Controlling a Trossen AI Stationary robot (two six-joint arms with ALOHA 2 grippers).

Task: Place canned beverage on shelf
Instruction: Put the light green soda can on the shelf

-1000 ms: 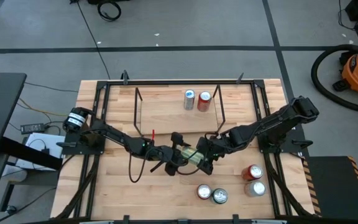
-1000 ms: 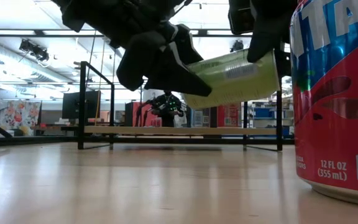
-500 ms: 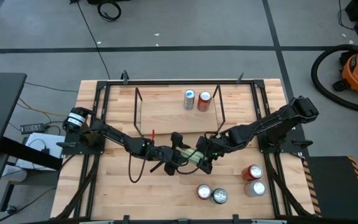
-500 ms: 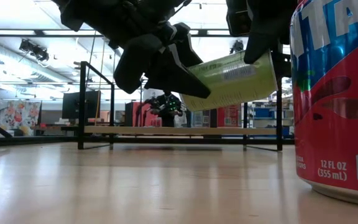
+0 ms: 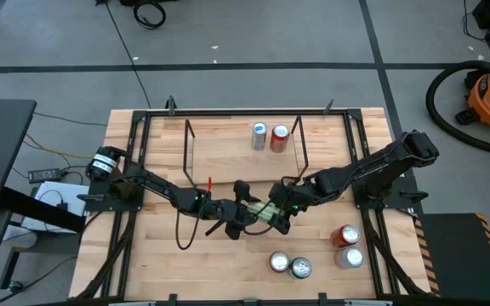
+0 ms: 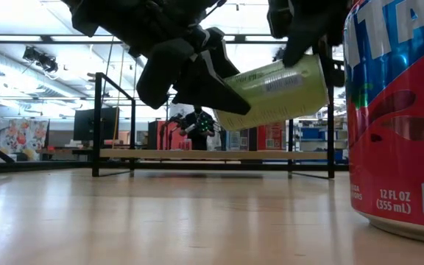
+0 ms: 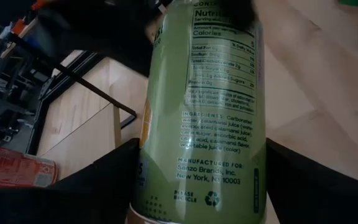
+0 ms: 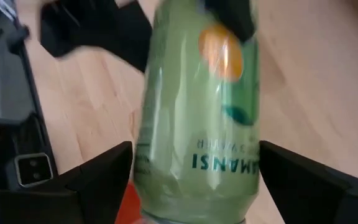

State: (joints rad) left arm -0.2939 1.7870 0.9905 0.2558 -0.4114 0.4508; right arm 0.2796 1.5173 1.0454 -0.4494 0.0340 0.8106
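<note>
A pale green can point(image 5: 264, 212) hangs tilted above the table's middle, between my two grippers. From the table's left, my left gripper point(image 5: 251, 214) is shut on the can's left end point(image 6: 230, 103). From the right, my right gripper point(image 5: 282, 207) stands open around the other end, its fingers point(image 8: 104, 168) on either side of the can point(image 8: 194, 124) and just off it. The shelf point(image 5: 228, 157) stands at the far middle of the table, with a blue-and-silver can point(image 5: 259, 134) and a red can point(image 5: 280, 136) upright on its wood deck. My left gripper pinches the green can's side wall near its left end point(image 7: 151, 180), one finger point(image 7: 104, 180) on each of two opposite sides. The fingers come from the table's left, slanting a little down, and lie along the can. The can is clear of the table, lying tilted with its right end higher.
Several cans stand near the front right: a red one point(image 5: 344, 235), a silver one point(image 5: 351, 257) and two more point(image 5: 289, 265); one red can fills the low view's right edge point(image 6: 400, 110). A black frame point(image 5: 143, 115) edges the table. Bare wood lies at the front left.
My left gripper has shut on the green can's left end. My right gripper has opened, its fingers drawing off the can's right end and rising slightly. The can stays about where it was, clear of the table and tilted.
</note>
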